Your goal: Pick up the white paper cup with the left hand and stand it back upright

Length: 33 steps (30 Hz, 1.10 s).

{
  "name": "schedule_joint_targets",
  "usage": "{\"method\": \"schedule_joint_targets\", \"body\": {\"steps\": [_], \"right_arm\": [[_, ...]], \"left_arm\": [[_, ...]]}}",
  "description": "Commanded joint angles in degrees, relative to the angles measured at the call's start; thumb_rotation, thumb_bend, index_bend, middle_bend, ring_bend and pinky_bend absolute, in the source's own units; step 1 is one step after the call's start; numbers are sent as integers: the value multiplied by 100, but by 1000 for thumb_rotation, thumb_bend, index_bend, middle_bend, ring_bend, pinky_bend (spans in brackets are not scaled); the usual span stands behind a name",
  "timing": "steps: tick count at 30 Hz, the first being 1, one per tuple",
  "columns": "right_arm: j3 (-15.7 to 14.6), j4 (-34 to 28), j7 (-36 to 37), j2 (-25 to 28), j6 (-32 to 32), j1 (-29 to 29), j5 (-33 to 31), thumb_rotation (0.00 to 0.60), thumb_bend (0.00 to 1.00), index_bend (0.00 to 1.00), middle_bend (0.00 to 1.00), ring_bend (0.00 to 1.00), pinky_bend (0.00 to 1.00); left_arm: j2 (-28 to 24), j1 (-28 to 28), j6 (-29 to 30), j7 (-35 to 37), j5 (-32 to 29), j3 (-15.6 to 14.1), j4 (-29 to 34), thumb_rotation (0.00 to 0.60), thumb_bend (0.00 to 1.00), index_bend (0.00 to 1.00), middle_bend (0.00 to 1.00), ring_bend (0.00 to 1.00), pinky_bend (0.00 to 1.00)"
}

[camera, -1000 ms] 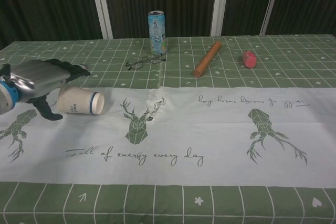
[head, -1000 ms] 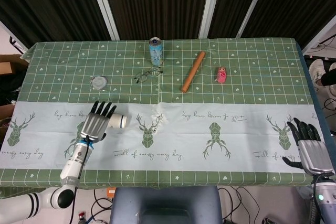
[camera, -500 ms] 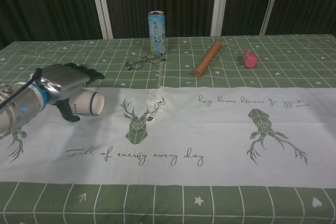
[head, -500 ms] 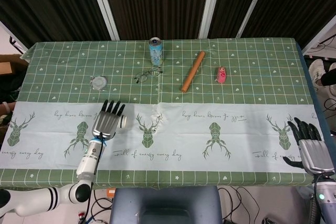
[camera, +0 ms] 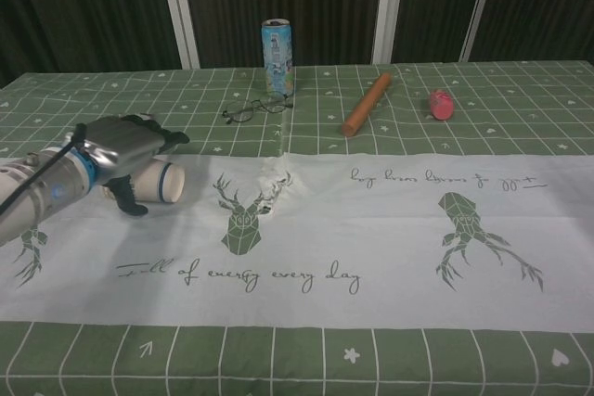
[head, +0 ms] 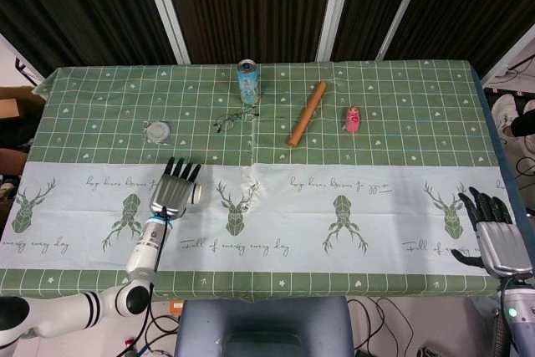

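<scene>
My left hand lies over the toppled white paper cup on the tabletop; I cannot tell whether the fingers grip it.

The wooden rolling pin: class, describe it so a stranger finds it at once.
On the green checked far half of the tablecloth, look right of the tall blue can. The wooden rolling pin lies there slantwise, left of a small pink object; it alone is long and brown.

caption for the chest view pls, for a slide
Left hand laid over the tipped white paper cup on the deer-print tablecloth.
</scene>
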State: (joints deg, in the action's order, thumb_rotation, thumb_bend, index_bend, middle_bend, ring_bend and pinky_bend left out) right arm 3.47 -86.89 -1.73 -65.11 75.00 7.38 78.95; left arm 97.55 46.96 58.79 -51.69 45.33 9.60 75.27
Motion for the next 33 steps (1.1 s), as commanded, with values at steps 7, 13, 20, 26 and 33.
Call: {"method": "schedule_joint_targets", "body": {"steps": [7,13,20,26,33], "right_arm": [[5,-6,-8,12,-22,8,-23,600,4,0,1,0,2],[7,-3,-8,9,-37,9,-44,600,4,0,1,0,2],[-1,-22,-16,26,-58,14,-48,600,4,0,0,0,2],[-7,-34,-41,22,-82,19,-64,600,4,0,0,0,2],[-8,-33,-51,20,-105,29,-78,600,5,0,1,0,2]], "left_arm": [[44,54,-50,143,75,-43,-140,600,198,163,161,26,13],[113,89,-49,209,142,-62,-280,600,204,278,230,62,31],[157,85,-6,289,244,-92,-373,600,215,352,313,116,70],[181,38,170,521,471,-55,-418,600,224,410,393,174,121],[140,-73,313,1090,853,27,-372,599,233,435,421,194,139]]}}
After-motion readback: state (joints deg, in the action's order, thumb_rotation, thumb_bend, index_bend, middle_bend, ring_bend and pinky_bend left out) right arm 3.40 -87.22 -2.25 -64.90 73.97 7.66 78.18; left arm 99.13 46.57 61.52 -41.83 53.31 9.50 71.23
